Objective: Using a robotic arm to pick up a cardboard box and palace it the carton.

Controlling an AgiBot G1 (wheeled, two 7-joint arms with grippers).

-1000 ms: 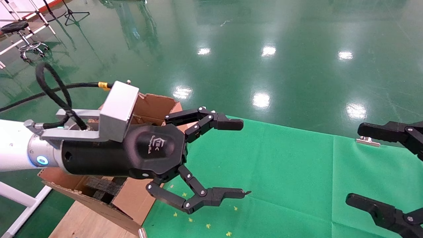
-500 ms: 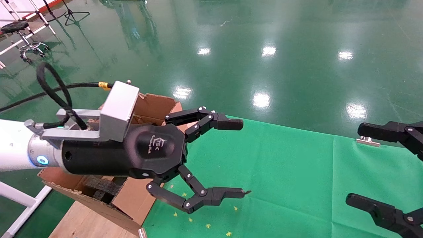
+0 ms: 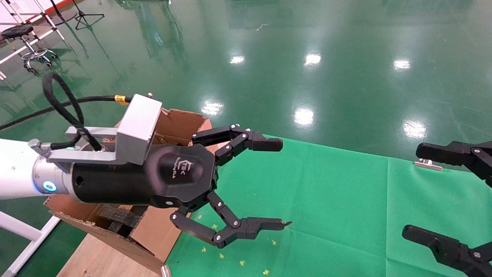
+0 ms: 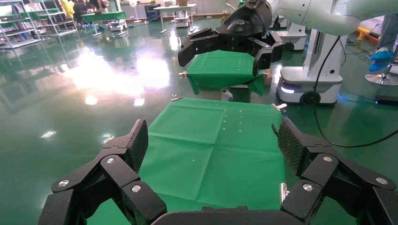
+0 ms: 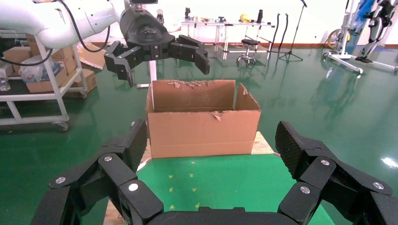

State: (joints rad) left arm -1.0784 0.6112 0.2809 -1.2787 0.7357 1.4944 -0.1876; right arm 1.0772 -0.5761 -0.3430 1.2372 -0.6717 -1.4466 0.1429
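Observation:
My left arm, white with a silver wrist and a blue light, reaches in from the left. Its gripper [image 3: 275,184] is open and empty, held above the green cloth beside the carton. The carton [image 3: 180,119] is large and brown with torn flaps. It stands at the cloth's left end, partly hidden behind the arm, with black foam [image 3: 119,219] inside. The right wrist view shows the carton [image 5: 202,126] whole, with the left gripper [image 5: 157,49] above it. My right gripper [image 3: 423,192] is open and empty at the right edge. The small cardboard box is not in view.
The green cloth [image 3: 326,200] covers the table, with small yellow marks on it [image 3: 242,263]. A metal clip [image 3: 428,164] holds its far right edge. The carton rests on a wooden board [image 3: 96,257]. Glossy green floor lies beyond, with a stool [image 3: 23,34] at far left.

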